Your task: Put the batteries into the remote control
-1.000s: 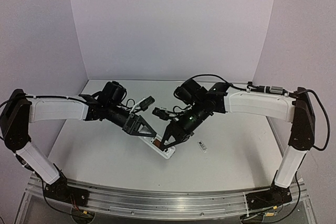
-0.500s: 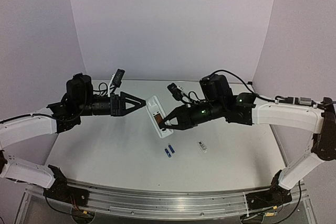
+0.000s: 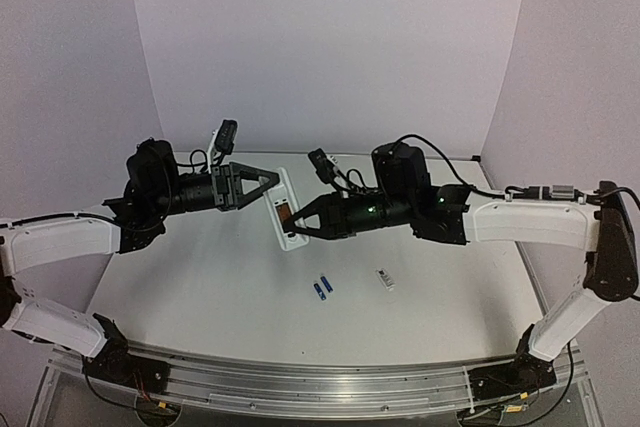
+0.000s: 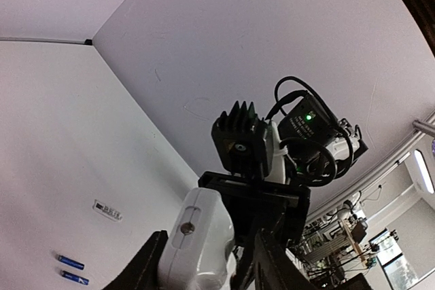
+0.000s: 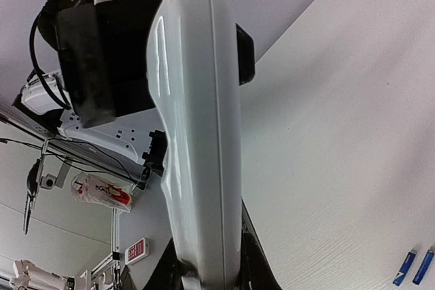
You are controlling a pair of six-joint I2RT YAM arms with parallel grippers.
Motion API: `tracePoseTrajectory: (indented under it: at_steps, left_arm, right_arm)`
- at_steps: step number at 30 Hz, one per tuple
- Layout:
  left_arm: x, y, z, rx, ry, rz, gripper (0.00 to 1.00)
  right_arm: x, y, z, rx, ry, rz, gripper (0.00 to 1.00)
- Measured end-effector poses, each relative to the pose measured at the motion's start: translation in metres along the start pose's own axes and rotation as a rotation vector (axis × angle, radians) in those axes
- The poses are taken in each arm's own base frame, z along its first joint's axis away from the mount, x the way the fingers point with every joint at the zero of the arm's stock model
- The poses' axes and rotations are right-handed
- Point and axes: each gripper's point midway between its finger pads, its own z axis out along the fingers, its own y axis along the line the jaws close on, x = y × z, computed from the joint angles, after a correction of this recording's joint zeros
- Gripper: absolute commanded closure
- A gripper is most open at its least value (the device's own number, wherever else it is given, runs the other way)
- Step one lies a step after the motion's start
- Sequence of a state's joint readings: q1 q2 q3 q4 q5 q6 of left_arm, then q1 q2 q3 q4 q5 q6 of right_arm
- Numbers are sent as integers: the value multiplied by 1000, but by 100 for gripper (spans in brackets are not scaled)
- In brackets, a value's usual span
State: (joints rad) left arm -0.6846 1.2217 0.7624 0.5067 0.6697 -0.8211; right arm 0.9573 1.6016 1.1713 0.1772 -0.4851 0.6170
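The white remote control [image 3: 280, 192] hangs in the air above the table, its brown battery recess facing up. My right gripper [image 3: 297, 227] is shut on its lower end; in the right wrist view the fingers of this gripper [image 5: 207, 269] clamp both sides of the remote [image 5: 197, 134]. My left gripper [image 3: 274, 181] reaches the upper end. In the left wrist view the remote [image 4: 197, 236] sits between the jaws of this gripper [image 4: 212, 263]; one finger lies against it, and contact on the other side is unclear. Two blue batteries [image 3: 322, 287] [image 4: 71, 269] [image 5: 414, 266] lie side by side on the table.
A small white cover piece [image 3: 385, 279] [image 4: 109, 210] lies on the white table [image 3: 200, 267], to the right of the batteries. Pale walls close in the back and both sides. Both arms stretch inward above the table's middle.
The right gripper lifted the remote higher and carried it left. The left gripper swung back wide open, then moved onto the remote's upper end and narrowed its jaws.
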Motion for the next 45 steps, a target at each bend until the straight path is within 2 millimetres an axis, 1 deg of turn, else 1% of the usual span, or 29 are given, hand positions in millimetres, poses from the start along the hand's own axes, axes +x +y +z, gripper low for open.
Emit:
tracePoseTrajectory:
  at_steps: [11,15,19,21,22,23,24,25,26,27,29,31,33,36,39,42,45]
  left_arm:
    - [-1,-1,0,28,-14,-6,63]
    - [0,-1,0,31,-7,-19,71]
    - [2,-1,1,38,1,-29,74]
    - [1,-2,0,47,4,-33,91]
    - [1,-3,0,52,5,-36,97]
    - [1,-3,0,56,8,-36,100]
    - [1,-3,0,59,10,-37,100]
    - [2,-3,0,60,12,-38,100]
    - [2,-3,0,59,13,-40,100]
    - [2,-2,0,59,13,-42,100]
    - [2,0,0,51,13,-47,100]
    - [4,3,0,33,17,-58,100]
    - [10,12,0,-6,31,-90,100]
    - [24,32,-6,-78,52,-146,100]
    - [39,61,-20,-163,61,-216,100]
    - [60,93,-37,-248,72,-303,100]
    - [81,116,-52,-319,86,-379,100]
  right_arm:
    - [-7,5,3,-17,-33,0,100]
    - [-7,5,3,-20,-35,0,100]
    - [-7,7,3,-27,-35,-1,100]
    - [-7,8,4,-32,-34,-2,100]
    - [-7,8,4,-35,-33,-2,100]
    - [-7,8,4,-38,-32,-2,100]
    - [-7,8,4,-40,-31,-3,99]
    - [-7,8,5,-42,-31,-3,93]
    - [-6,8,5,-42,-30,-2,84]
    - [-6,8,5,-41,-30,-2,78]
    - [-7,6,5,-32,-33,-2,61]
    - [-5,0,6,-3,-32,8,52]
    - [-1,-12,5,52,-27,17,47]
    - [11,-36,1,170,3,41,42]
    - [28,-62,-8,304,43,68,41]
    - [45,-84,-22,433,89,90,40]
    - [61,-107,-38,567,134,108,40]
